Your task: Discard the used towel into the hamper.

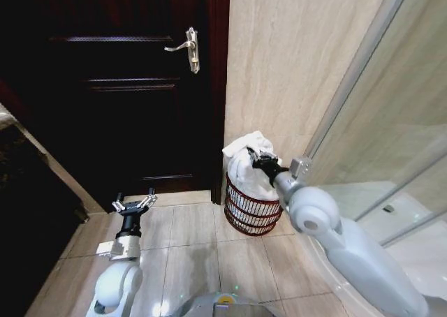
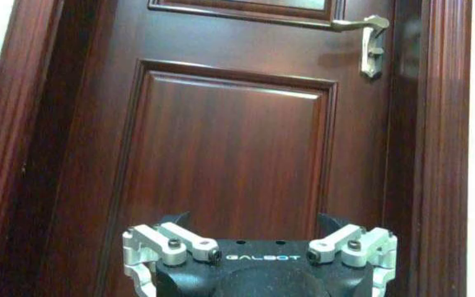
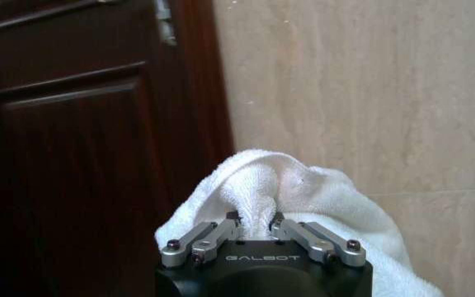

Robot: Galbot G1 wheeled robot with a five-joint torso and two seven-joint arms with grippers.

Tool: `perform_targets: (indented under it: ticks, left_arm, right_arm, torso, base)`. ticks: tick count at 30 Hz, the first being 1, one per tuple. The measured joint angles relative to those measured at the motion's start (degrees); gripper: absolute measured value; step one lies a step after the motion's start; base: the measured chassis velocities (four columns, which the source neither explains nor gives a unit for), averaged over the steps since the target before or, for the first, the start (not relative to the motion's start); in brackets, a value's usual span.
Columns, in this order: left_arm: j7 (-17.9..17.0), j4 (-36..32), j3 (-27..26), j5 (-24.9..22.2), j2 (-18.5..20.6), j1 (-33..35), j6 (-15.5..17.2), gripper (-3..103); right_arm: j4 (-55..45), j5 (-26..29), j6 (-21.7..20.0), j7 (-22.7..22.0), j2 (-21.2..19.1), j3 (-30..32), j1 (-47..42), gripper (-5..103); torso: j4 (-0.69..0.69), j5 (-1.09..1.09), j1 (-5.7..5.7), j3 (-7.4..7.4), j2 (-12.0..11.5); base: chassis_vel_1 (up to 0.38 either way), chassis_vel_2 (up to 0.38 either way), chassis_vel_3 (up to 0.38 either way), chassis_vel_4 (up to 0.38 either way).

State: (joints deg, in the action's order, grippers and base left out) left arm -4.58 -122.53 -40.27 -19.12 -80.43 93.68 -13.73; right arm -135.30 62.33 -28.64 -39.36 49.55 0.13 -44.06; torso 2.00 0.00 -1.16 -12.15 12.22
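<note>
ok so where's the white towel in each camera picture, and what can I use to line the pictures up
Head view: the towel sits right of centre, bunched over the hamper by the tiled wall, with the right gripper on it.
Left wrist view: no towel here; the left gripper faces the door.
Right wrist view: the towel is low and centre, pinched between the right gripper's fingers.
Shared landmark: the dark wooden door and its handle.

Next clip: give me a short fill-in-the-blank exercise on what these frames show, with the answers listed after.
1. The right gripper has its fingers shut on the white terry ____.
2. The white terry towel hangs over the reddish-brown wire hamper, which stands on the tiled ____.
3. The left gripper, fingers ____, holds nothing.
4. The dark wooden door has a silver lever ____.

Missing words: towel; floor; open; handle
</note>
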Motion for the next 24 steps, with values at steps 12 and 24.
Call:
perform_targets:
  ticks: [12, 24]
  left_arm:
    - [-0.23, 0.25, 2.45, 1.73, -1.08, -0.8, 0.12, 100]
    - [-0.33, 0.34, 2.93, 2.14, -1.22, -1.43, 0.18, 100]
  right_arm:
    - [-1.1, -0.07, 4.18, 8.4, -3.53, 1.52, 5.49, 13]
    - [3.4, -2.03, 6.38, 8.88, 0.12, -4.42, 3.91, 13]
  torso:
    - [0.02, 0.0, 0.0, 0.0, 0.0]
    - [0.01, 0.0, 0.0, 0.0, 0.0]
  base:
    - [0.0, 0.0, 0.0, 0.0]
    - [0.0, 0.0, 0.0, 0.0]
